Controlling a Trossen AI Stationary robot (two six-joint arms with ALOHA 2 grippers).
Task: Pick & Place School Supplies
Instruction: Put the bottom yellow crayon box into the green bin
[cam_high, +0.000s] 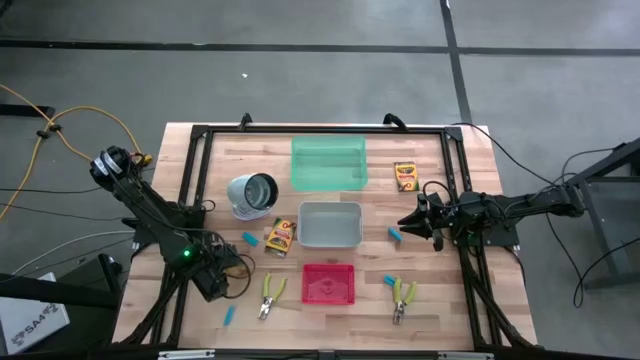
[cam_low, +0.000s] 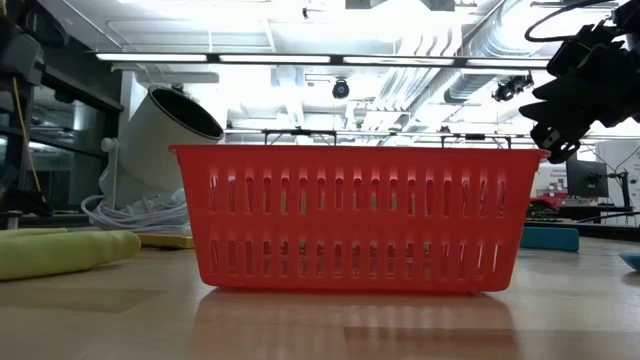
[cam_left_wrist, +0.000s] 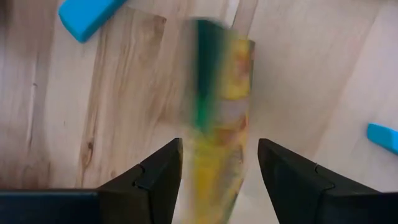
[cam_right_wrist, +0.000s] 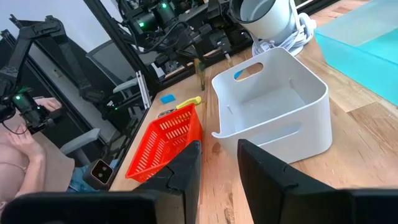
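Note:
One yellow-orange crayon box (cam_high: 281, 236) lies left of the grey tray; a second (cam_high: 405, 176) lies toward the far right. My left gripper (cam_high: 238, 264) is open just left of the first box, and a third box shows blurred (cam_left_wrist: 221, 106) between its fingers. Blue pieces (cam_high: 247, 237) (cam_high: 394, 234) (cam_high: 228, 315) and two yellow-green-handled pliers (cam_high: 270, 295) (cam_high: 403, 298) lie on the table. My right gripper (cam_high: 408, 222) hovers open right of the grey tray and holds nothing (cam_right_wrist: 219, 162). My left gripper has its open fingers (cam_left_wrist: 155, 180) on either side of the third box's near end (cam_left_wrist: 214, 186), coming at it along its length. Whether they touch the box, I cannot tell, because the box is blurred.
A green tray (cam_high: 328, 162), grey tray (cam_high: 329, 224) and red basket (cam_high: 329, 284) sit in a row down the table's middle. A white cup (cam_high: 252, 195) lies tilted on a coiled cable left of them. A black frame (cam_high: 200, 160) edges the table. A person (cam_right_wrist: 22, 155) sits beyond.

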